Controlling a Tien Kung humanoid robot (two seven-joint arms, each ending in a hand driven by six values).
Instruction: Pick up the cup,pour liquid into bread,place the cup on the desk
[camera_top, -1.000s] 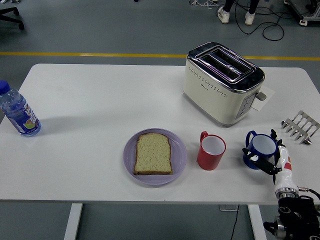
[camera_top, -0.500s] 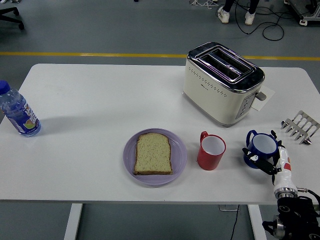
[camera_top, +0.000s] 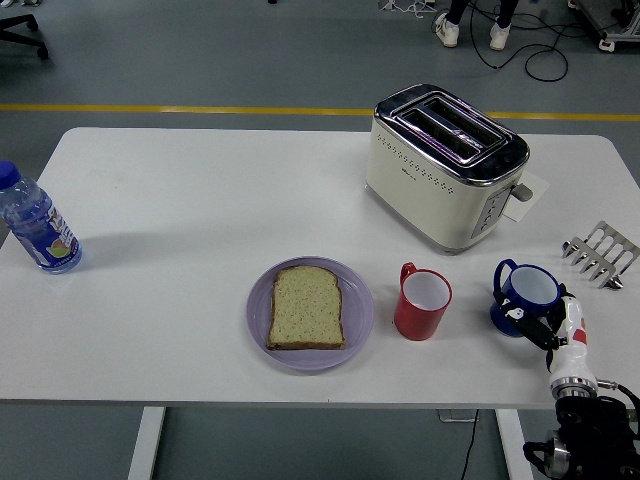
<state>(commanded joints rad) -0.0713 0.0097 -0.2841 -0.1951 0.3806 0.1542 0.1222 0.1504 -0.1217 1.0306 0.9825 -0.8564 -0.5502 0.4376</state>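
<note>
The right hand has drawn back slightly from a second ago, and its fingers now seem closed on the blue cup, though the view is too small to be sure. The cup stands right of the red mug; bread lies on the purple plate. The bottle label is unreadable.

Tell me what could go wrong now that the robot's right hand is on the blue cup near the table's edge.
The right hand grips the blue cup only from its near side, so the cup might slip or tip on lifting. The red cup stands between it and the bread, so a low carry could knock it over. A careless pour might overshoot the purple plate.
</note>
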